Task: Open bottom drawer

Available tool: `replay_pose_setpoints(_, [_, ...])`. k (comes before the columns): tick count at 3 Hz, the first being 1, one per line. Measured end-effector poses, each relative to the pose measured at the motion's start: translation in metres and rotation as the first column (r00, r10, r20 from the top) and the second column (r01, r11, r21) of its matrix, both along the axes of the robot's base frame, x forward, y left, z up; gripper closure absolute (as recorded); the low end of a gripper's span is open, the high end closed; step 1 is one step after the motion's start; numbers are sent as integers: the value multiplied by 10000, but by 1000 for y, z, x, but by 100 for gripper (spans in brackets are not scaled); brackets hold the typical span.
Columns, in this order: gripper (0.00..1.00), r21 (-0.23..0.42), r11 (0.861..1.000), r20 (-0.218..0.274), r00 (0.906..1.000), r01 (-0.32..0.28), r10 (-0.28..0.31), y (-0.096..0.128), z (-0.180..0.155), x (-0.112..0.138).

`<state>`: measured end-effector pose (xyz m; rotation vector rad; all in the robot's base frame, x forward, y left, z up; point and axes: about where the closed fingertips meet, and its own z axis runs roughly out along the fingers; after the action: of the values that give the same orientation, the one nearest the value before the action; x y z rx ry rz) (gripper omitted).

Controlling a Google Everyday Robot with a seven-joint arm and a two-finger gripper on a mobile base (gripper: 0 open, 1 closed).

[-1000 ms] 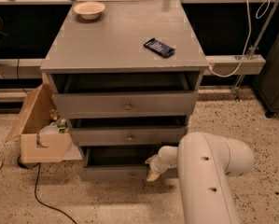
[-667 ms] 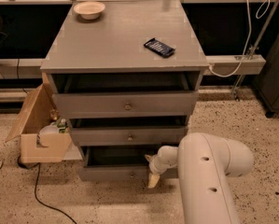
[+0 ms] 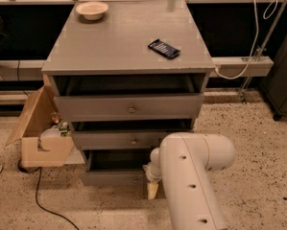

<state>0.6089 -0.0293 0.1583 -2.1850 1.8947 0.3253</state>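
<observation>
While the white arm (image 3: 193, 174) bends down across the foreground, the gripper (image 3: 152, 189) hangs near the floor, just beside the front of the bottom drawer (image 3: 109, 178) at its right end. The gripper is open and not grasping anything. The arm covers the drawer's right part. The drawer sits lowest in the grey cabinet (image 3: 124, 42), with its dark interior exposed. A cardboard box (image 3: 42, 145) stands to the left. A bowl (image 3: 91, 9) and a dark flat device (image 3: 164, 48) lie on top.

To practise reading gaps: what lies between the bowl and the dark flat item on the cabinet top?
The camera view shows only bare cabinet top between bowl and dark flat item. The gripper sits by the bottom drawer's right end.
</observation>
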Motion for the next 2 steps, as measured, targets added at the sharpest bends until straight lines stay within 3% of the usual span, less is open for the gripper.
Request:
replay_pose_setpoints(1, [25, -444, 9990, -681, 9977, 2, -32, 0, -6, -10])
replay_pose_setpoints(2, [48, -781, 9968, -902, 9956, 176, -247, -7, 2, -19])
